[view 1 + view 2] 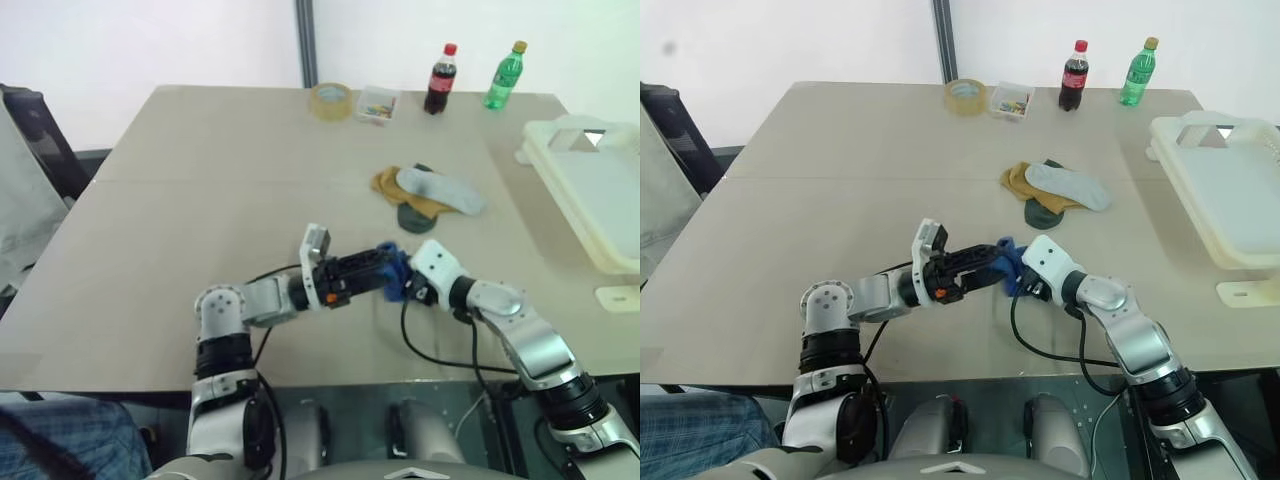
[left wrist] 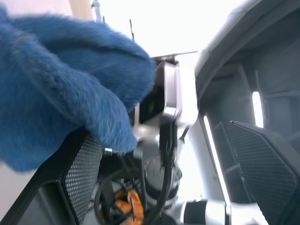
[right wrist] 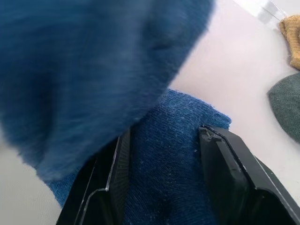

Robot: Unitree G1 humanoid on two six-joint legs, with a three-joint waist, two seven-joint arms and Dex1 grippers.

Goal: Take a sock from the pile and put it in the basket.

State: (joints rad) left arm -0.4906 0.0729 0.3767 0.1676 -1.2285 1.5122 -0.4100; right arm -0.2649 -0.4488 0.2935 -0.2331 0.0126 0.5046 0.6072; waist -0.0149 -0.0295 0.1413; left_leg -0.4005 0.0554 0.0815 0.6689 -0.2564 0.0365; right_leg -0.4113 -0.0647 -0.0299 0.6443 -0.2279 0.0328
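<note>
Right wrist view: fuzzy blue sock (image 3: 159, 154) bunched between ribbed black fingers (image 3: 117, 178).

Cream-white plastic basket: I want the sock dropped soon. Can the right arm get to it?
Probably yes: the cream-white plastic basket lies on the right gripper's side, bare tabletop between.

No readable text; labels on cola bottle (image 1: 441, 79) and green bottle (image 1: 505, 75) illegible.
</note>
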